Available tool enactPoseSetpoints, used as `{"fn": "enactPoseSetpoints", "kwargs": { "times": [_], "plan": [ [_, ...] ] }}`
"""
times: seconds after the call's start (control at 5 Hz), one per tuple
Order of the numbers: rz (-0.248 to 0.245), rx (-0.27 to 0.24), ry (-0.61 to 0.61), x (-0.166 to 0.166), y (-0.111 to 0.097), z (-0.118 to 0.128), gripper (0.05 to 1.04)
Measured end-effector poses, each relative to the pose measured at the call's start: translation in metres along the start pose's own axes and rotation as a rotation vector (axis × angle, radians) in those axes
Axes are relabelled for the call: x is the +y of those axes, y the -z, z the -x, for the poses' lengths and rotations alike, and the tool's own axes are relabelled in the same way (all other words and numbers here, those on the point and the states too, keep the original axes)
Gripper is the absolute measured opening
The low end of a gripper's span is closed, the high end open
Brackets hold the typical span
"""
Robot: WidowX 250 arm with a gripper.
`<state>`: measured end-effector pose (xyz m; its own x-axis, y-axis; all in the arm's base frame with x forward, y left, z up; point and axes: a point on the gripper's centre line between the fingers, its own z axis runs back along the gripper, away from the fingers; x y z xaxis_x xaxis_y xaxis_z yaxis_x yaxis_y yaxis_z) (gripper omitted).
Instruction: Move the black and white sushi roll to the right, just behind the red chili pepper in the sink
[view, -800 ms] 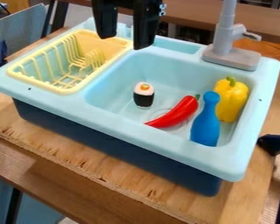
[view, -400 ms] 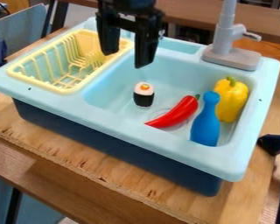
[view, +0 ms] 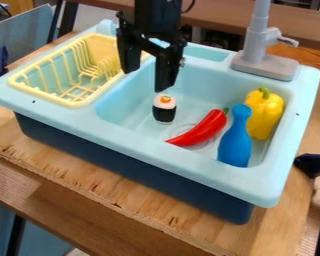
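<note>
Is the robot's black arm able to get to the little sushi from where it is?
Probably yes. The gripper hangs open, empty, just above the sushi, and nothing stands between them. The red pepper lies beside it, but leaves some room.

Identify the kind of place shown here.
Probably a robot workspace with a toy kitchen: a light-blue play sink holds toy food, a yellow dish rack sits beside its basin, and a black gripper hangs above.

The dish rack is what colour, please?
The dish rack is pale yellow, seen best in the camera view.
</note>
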<state>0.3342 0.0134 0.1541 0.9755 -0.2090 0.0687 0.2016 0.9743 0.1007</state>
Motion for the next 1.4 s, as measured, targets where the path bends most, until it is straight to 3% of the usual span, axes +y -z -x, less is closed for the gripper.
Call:
{"fn": "enactPoseSetpoints", "kwargs": {
  "times": [0.2, 0.6, 1.4],
  "plan": [
    [0.037, -0.009, 0.01, -0.002, 0.012, -0.008, 0.999],
    [0.062, 0.0, -0.001, 0.006, 0.036, -0.018, 0.999],
    [0.093, 0.001, -0.038, 0.012, 0.054, -0.026, 1.001]
  ]
}}
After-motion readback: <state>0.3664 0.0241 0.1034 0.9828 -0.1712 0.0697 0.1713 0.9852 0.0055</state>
